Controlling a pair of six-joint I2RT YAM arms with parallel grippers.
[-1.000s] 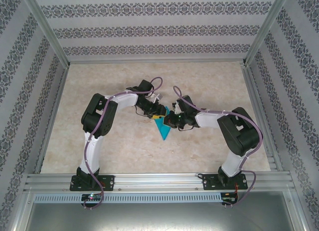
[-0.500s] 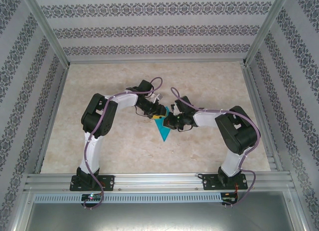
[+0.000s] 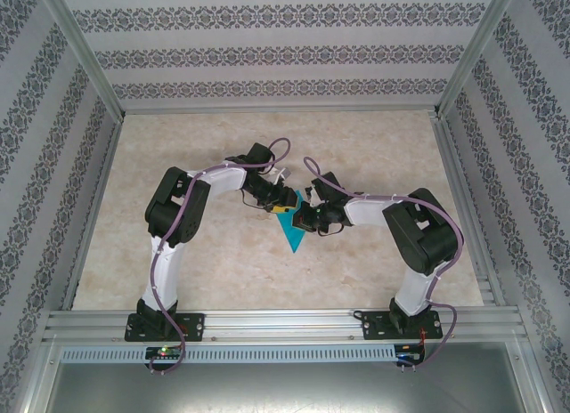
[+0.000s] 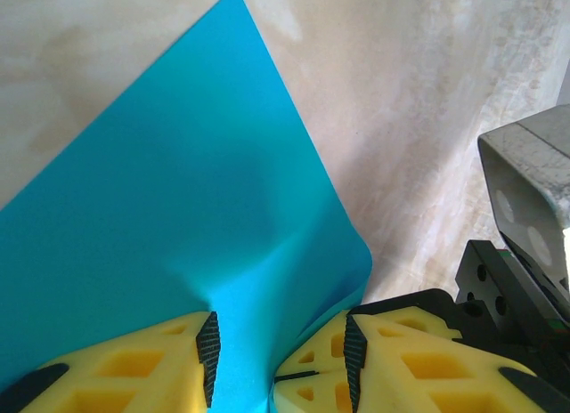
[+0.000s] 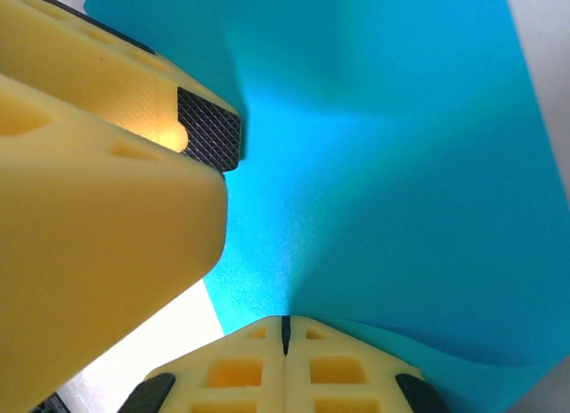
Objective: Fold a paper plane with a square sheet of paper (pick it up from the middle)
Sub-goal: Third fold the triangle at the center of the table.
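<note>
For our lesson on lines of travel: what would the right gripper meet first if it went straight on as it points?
The square sheet of paper, pinched in the right gripper and spreading straight ahead. The left gripper looks off that line; depth unclear.

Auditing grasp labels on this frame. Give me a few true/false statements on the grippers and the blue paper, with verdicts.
1. The right gripper is shut on the square sheet of paper. True.
2. The left gripper has its fingers pressed together. False: they stand apart, with the paper running between them.
3. The paper lies flat and untouched. False: it is bent where the right gripper pinches it.
4. Both grippers meet near the middle of the table. True.
</note>
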